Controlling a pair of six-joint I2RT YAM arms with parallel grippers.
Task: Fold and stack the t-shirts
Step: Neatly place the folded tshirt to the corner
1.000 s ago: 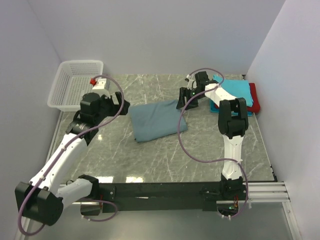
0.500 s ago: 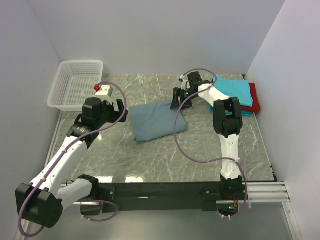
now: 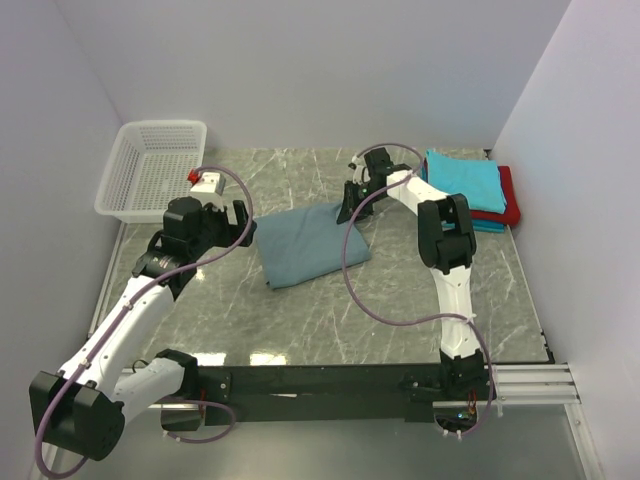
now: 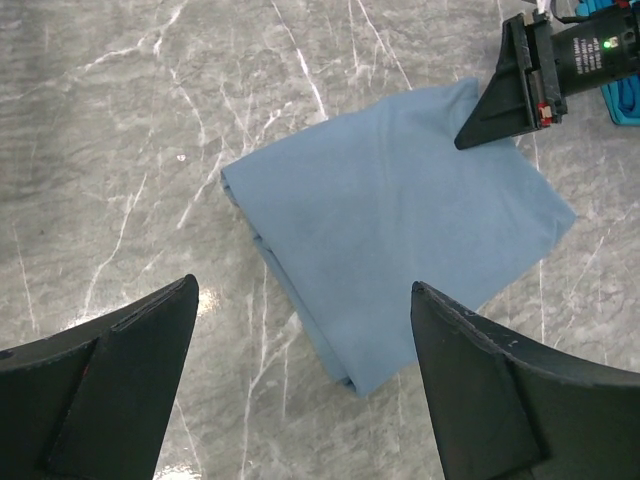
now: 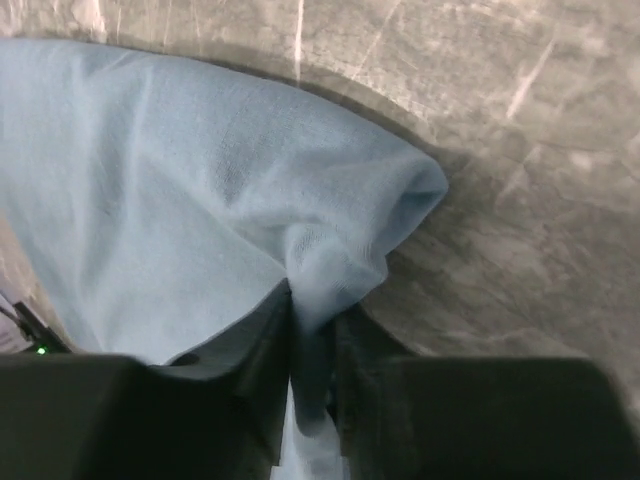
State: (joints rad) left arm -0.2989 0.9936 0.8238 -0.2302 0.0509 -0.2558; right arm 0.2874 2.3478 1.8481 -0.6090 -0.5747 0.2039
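Note:
A folded grey-blue t-shirt lies in the middle of the marble table, also filling the left wrist view as a blue t-shirt and the right wrist view as a pale t-shirt. My right gripper is shut on its far right corner, with cloth pinched between the fingers. My left gripper hovers open just left of the shirt, its fingers wide apart and holding nothing. A stack of turquoise, teal and red t-shirts lies at the back right.
A white mesh basket stands at the back left corner. White walls close in the table on the left, back and right. The right arm's purple cable loops over the table in front of the shirt.
My right gripper moved slightly left at the grey-blue shirt's corner and shut on it. The left gripper drew back slightly, staying open.

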